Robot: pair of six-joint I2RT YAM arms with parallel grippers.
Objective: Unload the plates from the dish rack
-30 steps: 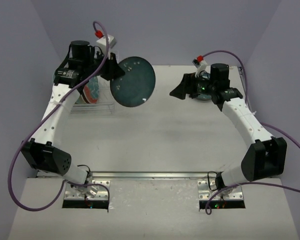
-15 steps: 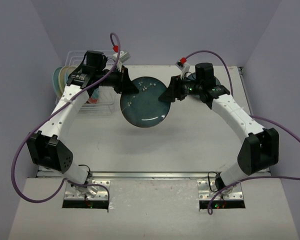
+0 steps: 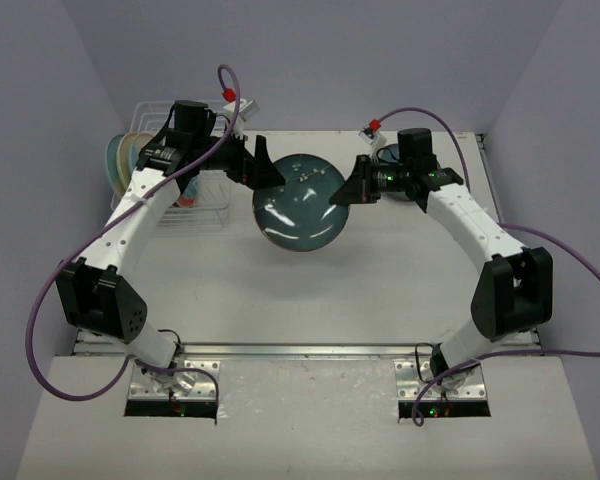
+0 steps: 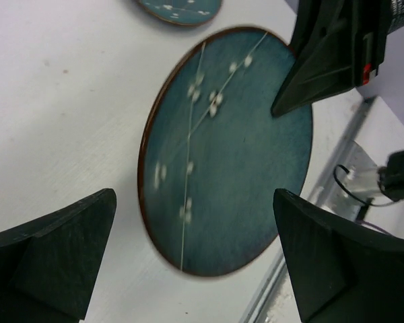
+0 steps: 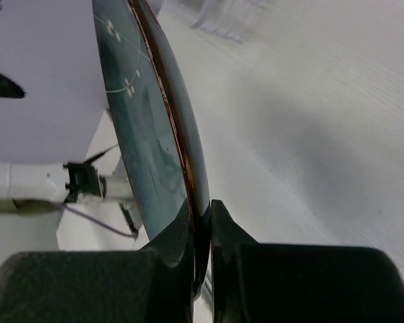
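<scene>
One round dark-teal glazed plate [image 3: 298, 203] hung mid-frame, right rim pinched by right gripper [image 3: 347, 192]; left gripper [image 3: 264, 171] gaped beside left rim.

Colour notes from my feed:

- The dark teal plate [image 4: 229, 155] has a deep teal-blue glaze, mottled paler toward the middle, with a thin red-brown rim.
- Fine white lines cross its face, carrying small white blossom-like dots in clusters.
- The second teal plate [image 4: 182, 8] shows the same teal, brown rim and white dots.
- On the racked plates [image 3: 118, 162] I make out pale teal and cream edges and some orange-red.
- The dish rack [image 3: 205, 212] is white wire.
- The left gripper [image 3: 260, 172] and right gripper [image 5: 202, 215] are matt black.
- The left arm [image 3: 120, 225] and right arm [image 3: 475, 230] are white with black joints.
- The cables [image 3: 40, 330] are purple, with red plugs [image 3: 230, 95].
- The table [image 3: 280, 300] is off-white and the walls [image 3: 330, 60] are lavender.
</scene>
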